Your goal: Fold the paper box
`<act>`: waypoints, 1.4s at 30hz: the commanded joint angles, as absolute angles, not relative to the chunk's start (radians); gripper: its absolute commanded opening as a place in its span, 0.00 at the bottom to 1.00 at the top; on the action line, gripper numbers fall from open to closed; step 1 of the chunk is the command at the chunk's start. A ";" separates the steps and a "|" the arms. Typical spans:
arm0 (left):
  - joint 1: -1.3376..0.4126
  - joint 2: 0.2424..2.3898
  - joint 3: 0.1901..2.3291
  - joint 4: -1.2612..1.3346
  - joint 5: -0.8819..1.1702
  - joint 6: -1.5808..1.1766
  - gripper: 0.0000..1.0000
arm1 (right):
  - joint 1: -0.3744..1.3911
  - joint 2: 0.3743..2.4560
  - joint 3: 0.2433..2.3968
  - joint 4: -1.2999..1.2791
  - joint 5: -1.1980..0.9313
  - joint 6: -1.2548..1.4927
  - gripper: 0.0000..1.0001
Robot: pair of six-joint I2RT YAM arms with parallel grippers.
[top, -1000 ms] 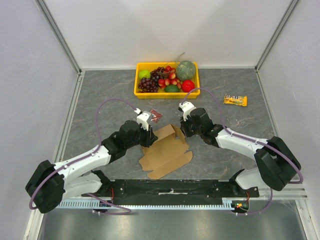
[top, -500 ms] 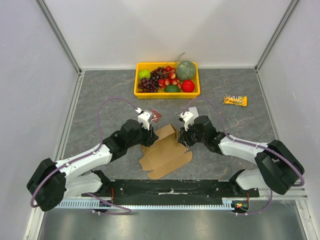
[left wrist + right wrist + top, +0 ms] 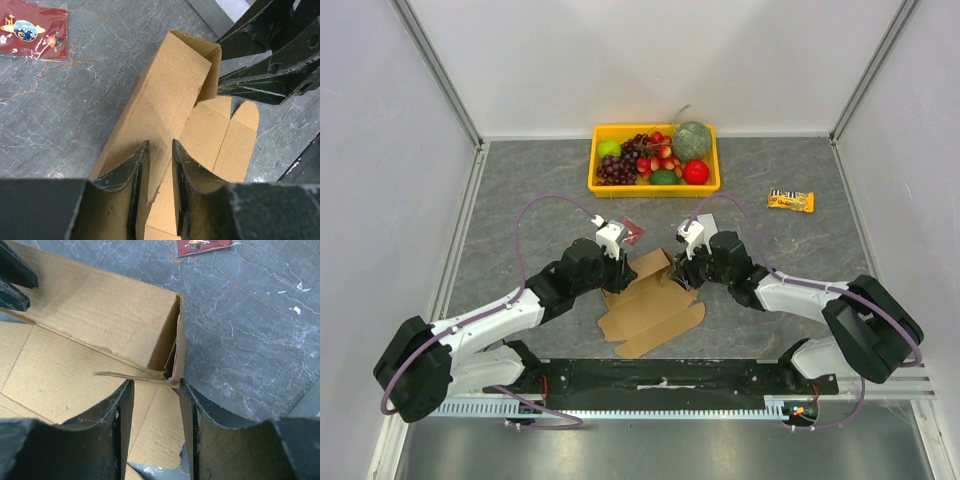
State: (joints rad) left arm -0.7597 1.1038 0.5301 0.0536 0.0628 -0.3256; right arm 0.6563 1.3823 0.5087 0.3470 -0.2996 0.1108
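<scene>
Left gripper (image 3: 160, 147) clenched on raised wall of brown cardboard paper box (image 3: 650, 300) | right gripper (image 3: 152, 385) stood parted, straddling its corner flap | flat red printed packet (image 3: 32, 29) lay beyond left gripper, clear of box

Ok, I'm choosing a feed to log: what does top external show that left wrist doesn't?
Only top external: the yellow fruit tray and the snack bar. Only left wrist: how the left hand straddles a raised cardboard wall. Both: the paper box and the red packet beside it.
</scene>
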 commanded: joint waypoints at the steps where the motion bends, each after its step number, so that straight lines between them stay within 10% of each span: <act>1: -0.762 1.109 0.566 0.048 0.069 -0.344 0.30 | 0.655 1.425 0.502 0.474 -0.322 0.060 0.49; 42: -0.765 1.115 0.606 0.029 0.069 -0.348 0.32 | 0.657 1.686 0.451 1.029 -0.561 0.150 0.52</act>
State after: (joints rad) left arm -0.7597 1.1149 0.5640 0.0303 0.0624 -0.3256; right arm 0.6563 1.6646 0.4229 0.9344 -0.5083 0.1421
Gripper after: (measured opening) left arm 0.320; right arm 0.514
